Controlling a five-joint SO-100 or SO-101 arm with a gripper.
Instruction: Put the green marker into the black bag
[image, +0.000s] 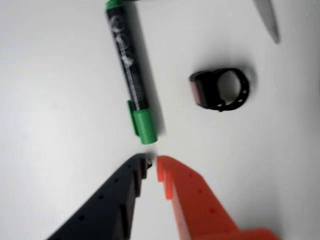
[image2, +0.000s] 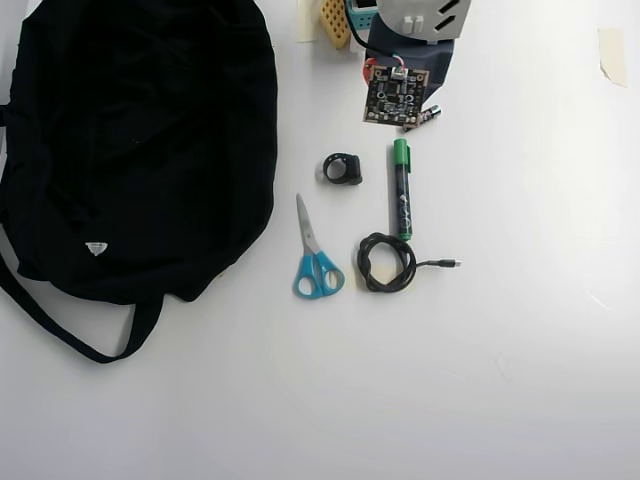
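The green marker (image: 130, 70) lies flat on the white table, its green cap (image: 145, 125) pointing at my gripper (image: 152, 163). The black and orange fingers stand just short of the cap, nearly touching each other, with nothing between them. In the overhead view the marker (image2: 401, 190) lies lengthwise just below the arm's wrist board (image2: 398, 95), which hides the fingers. The black bag (image2: 140, 140) fills the left of that view, far from the marker, with a white tag (image2: 96, 248) and a long strap (image2: 60, 325).
A small black ring-shaped part (image2: 343, 168) lies left of the marker, also seen in the wrist view (image: 220, 89). Blue-handled scissors (image2: 315, 258) and a coiled black cable (image2: 386, 263) lie below it. A tape piece (image2: 612, 52) sits at the top right.
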